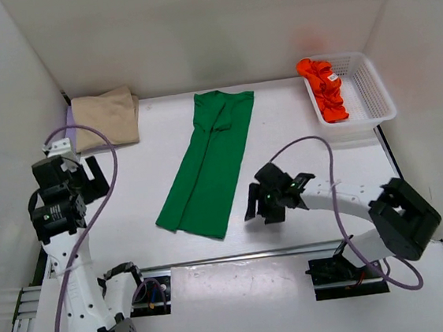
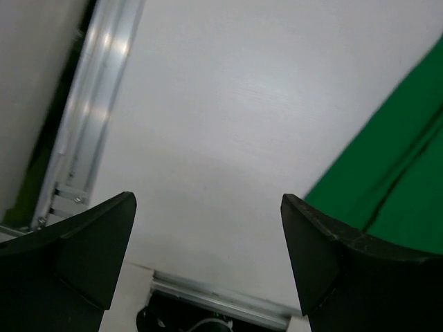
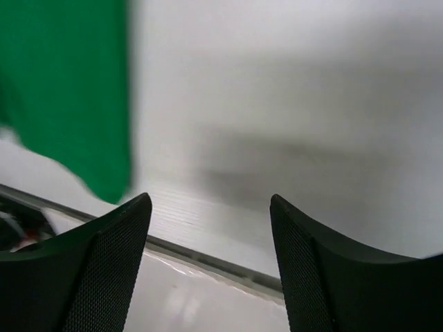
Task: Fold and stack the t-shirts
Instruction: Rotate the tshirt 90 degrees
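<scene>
My right claw [image 1: 259, 211] hangs open above the white tabletop [image 1: 297, 134], jaws spread with nothing between them. In its wrist view [image 3: 208, 207] only bare tabletop lies under the gap. My left claw [image 1: 88, 174] is open wider, also empty, with bare tabletop below its gap in its own wrist view [image 2: 208, 207].

The bright green cloth t-shirt [image 1: 209, 163] lies between my two claws, folded lengthwise into a long strip. Its near end is just left of my right claw, apart from the fingers. From the right wrist the green cloth [image 3: 69, 90] fills the upper left; from the left wrist it [image 2: 401, 152] sits to the right of the gap.

Well beyond my right claw, at the far right corner, stands the white plastic mesh basket [image 1: 372, 91]. The orange-red cloth t-shirt [image 1: 324, 88] lies crumpled inside it against the left wall, part of it draped over the far left rim.

Beyond my left claw, at the far left corner, the beige tan cloth t-shirt [image 1: 105, 116] lies folded. A sliver of lilac purple cloth [image 1: 68, 119] shows at its left edge.
</scene>
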{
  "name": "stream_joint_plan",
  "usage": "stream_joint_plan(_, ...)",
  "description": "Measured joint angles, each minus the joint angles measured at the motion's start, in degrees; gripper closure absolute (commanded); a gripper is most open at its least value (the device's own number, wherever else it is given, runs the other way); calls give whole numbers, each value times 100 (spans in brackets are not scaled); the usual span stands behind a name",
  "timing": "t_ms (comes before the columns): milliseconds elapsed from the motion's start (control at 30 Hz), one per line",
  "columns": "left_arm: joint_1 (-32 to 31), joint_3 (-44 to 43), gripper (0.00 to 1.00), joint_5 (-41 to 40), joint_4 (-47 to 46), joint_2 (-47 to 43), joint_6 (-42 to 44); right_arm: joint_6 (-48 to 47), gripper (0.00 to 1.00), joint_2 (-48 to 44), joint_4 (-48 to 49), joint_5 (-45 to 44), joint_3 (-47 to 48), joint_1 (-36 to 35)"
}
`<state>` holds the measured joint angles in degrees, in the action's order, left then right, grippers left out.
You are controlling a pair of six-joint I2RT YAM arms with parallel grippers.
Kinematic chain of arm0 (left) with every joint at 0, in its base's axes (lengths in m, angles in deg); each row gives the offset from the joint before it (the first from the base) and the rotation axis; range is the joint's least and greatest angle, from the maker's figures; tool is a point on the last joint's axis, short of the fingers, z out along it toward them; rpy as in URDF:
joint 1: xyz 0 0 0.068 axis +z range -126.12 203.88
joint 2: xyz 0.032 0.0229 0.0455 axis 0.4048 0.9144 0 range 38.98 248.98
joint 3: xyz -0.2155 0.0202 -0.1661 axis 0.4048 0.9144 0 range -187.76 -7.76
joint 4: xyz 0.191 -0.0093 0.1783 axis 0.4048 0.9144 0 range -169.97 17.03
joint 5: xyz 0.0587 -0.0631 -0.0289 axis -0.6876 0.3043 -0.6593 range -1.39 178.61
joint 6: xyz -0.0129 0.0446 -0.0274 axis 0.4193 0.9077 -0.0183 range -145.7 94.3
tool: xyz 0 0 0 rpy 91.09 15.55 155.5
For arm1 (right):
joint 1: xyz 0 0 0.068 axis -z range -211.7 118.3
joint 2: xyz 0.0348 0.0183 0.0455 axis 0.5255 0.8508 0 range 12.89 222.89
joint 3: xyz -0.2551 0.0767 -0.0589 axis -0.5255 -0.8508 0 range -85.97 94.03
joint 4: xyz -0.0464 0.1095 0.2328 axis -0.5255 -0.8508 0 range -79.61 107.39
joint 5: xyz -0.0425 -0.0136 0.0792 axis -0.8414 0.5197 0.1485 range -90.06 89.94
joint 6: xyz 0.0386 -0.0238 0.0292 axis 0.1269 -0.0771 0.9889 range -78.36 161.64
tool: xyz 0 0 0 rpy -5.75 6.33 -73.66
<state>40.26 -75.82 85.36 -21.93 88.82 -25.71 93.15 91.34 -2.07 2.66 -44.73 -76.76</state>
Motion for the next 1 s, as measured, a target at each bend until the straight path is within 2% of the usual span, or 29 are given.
stream_joint_plan(133, -50, 807, 4, 492, 254, -293, 2, 680, 32, 531, 328, 94, -7, -551)
stream_joint_plan(233, -83, 1274, 0, 509, 420, -391, 4, 1064, 37, 968, 704, 140, 249, -859)
stream_joint_plan(400, -85, 1600, 0, 326, 551, -544, 2, 1880, 49, 1397, 774, 227, 518, -1010)
stream_joint_plan(500, -85, 1665, 0, 313, 660, -577, 2, 2181, 70, 1504, 765, 258, 538, -997)
stream_joint_plan(533, -85, 1679, 0, 313, 702, -584, 2, 2251, 82, 1561, 763, 284, 555, -994)
stream_joint_plan(600, -85, 1687, 0, 313, 776, -614, 2, 2356, 90, 1652, 758, 319, 586, -994)
stream_joint_plan(633, -85, 1687, 0, 295, 807, -634, 0, 2400, 98, 1661, 752, 337, 588, -990)
stream_joint_plan(800, -85, 1609, 0, 26, 953, -511, 2, 2393, 100, 1506, 673, 306, 424, -866)
stream_joint_plan(900, -133, 1158, 6, 22, 1198, 2, -4, 2212, 100, 1106, 632, 350, 17, -568)
stream_joint_plan(1000, -455, 533, 9, 35, 1331, 809, -7, 1875, 100, 592, 614, 509, -496, -149)
